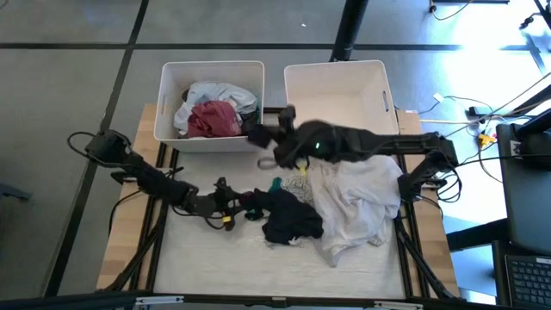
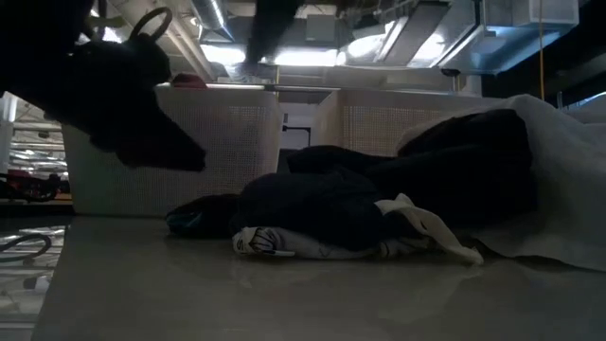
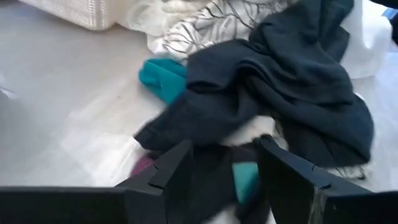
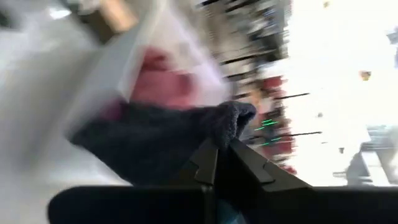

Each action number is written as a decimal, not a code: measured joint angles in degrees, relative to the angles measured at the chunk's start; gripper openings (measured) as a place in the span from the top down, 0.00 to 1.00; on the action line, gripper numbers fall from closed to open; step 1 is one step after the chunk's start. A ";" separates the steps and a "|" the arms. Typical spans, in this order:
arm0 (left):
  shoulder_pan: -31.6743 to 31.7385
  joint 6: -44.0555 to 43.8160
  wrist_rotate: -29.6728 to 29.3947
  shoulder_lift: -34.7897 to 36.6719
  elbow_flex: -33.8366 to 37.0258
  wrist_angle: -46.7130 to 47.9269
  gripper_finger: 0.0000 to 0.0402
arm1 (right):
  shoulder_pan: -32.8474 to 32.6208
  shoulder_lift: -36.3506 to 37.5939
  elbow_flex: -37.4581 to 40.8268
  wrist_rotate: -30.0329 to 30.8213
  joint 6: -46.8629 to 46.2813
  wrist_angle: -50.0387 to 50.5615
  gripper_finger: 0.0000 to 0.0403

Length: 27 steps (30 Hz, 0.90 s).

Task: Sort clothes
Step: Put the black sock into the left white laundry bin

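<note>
Right gripper: the right gripper [image 4: 217,152] is pinched shut on a dark grey garment [image 4: 155,140], at the front corner of the left bin [image 1: 168,129].
Risk: the pinch takes only an edge; the cloth may slip out or drape over the bin's wall.
Left gripper: the left gripper [image 3: 224,180] hovers part open at the dark pile [image 1: 288,220], well in front of that bin, and may snag several pieces.

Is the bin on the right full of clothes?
No, the right bin shows only its bare white inside, while the left bin holds clothes.
</note>
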State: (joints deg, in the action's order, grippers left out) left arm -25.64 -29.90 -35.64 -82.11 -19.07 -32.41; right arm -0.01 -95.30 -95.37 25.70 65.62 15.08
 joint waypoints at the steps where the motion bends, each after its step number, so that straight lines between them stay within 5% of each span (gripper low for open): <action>1: -0.53 -0.64 0.00 0.00 0.00 0.45 0.58 | 1.13 -0.17 0.00 -1.06 2.05 -3.54 0.92; 11: -3.77 -7.85 0.02 0.00 0.00 6.25 0.58 | 14.63 -7.02 0.00 -20.44 -0.11 -26.07 0.95; 21: -6.29 -12.99 0.04 0.00 0.00 6.63 0.58 | 19.25 -15.91 0.07 -19.85 -7.19 -25.95 0.89; 27: -6.30 -12.07 0.02 0.00 0.00 6.60 0.58 | 18.05 -15.21 0.09 -17.69 -7.34 -20.98 0.68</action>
State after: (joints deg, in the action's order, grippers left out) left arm -31.94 -41.97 -35.62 -82.11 -19.07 -25.81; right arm 18.04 -110.51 -95.29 8.01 58.28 -5.90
